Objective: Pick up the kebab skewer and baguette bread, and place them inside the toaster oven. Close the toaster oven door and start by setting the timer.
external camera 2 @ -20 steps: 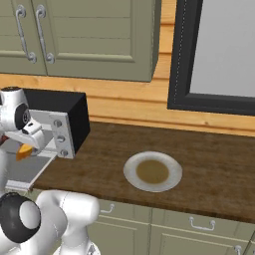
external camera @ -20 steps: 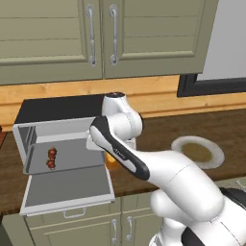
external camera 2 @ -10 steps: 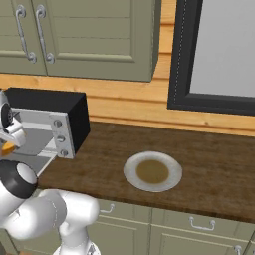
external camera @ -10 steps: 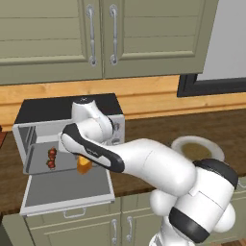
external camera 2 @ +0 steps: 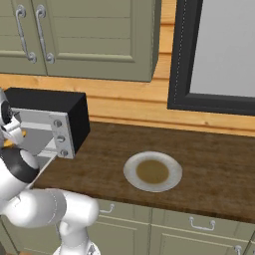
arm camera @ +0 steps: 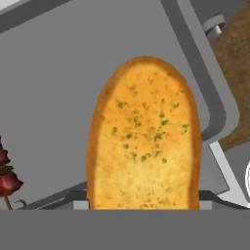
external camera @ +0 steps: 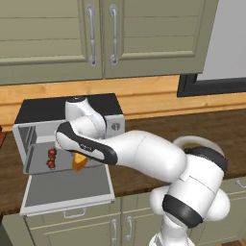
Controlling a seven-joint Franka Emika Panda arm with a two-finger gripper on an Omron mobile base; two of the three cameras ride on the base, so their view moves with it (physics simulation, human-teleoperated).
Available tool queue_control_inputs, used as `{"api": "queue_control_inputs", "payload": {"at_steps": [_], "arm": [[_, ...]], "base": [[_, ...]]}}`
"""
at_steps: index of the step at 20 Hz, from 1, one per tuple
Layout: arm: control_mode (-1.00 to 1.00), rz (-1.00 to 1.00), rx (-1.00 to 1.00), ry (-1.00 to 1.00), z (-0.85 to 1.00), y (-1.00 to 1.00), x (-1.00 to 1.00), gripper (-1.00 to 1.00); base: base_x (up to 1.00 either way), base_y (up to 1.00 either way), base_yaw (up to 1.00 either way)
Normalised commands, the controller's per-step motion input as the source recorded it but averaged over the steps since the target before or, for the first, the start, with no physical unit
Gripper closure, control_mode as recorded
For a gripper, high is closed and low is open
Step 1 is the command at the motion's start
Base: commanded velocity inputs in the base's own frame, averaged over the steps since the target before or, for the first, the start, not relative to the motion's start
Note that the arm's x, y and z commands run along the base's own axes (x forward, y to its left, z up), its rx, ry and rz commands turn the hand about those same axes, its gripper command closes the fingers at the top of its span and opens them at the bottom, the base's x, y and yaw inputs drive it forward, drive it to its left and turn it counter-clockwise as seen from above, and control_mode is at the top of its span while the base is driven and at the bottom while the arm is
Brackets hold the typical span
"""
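White arm links sweep up from the lower right of my left base view and bend hard to the left, the forearm lying level across the front of the oven [external camera: 67, 108] with the wrist turned down at the open mouth. My claw [external camera: 77, 154] sits at the end of that dark-banded link, just over the inner tray, and it is clenched on the bread [external camera: 79, 161]; the orange loaf pokes out beneath the wrist, tilted, its lower end close above the tray. From the hand view the bread [arm camera: 144, 136] runs straight away from the camera, herb-flecked and golden, over the grey floor of the oven, and I cannot tell whether it touches that floor.

Inside the oven, the skewer [external camera: 51, 157] lies on the tray to the left of the bread, near it but apart; I see its dark red chunks [arm camera: 7, 178] at the left edge of the hand view too. The door [external camera: 67, 190] hangs fully down, flat and bare, in front of the cavity.

On the brown counter [external camera 2: 209, 169] to the right, well apart from the oven [external camera 2: 50, 117], stands a round plate [external camera 2: 152, 172].
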Motion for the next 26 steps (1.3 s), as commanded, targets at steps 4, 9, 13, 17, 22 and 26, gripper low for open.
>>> {"api": "queue_control_inputs", "payload": {"at_steps": [4,9,13,17,22,26], "arm": [[-1.00,-0.05,0.00,-0.11,-0.38,0.10,0.37,1.00],[-1.00,0.00,0.00,-0.14,-0.13,0.21,0.35,1.00],[-1.00,0.00,0.00,-0.04,0.00,0.14,0.28,1.00],[-1.00,0.00,0.00,-0.03,-0.14,0.09,0.17,1.00],[-1.00,0.00,0.00,-0.02,-0.13,0.01,0.22,1.00],[-1.00,0.00,0.00,-0.02,-0.11,0.01,0.06,1.00]], "base": [[0.00,0.00,0.00],[0.00,0.00,0.00],[0.00,0.00,0.00],[0.00,0.00,0.00],[0.00,0.00,0.00],[0.00,0.00,0.00]]}}
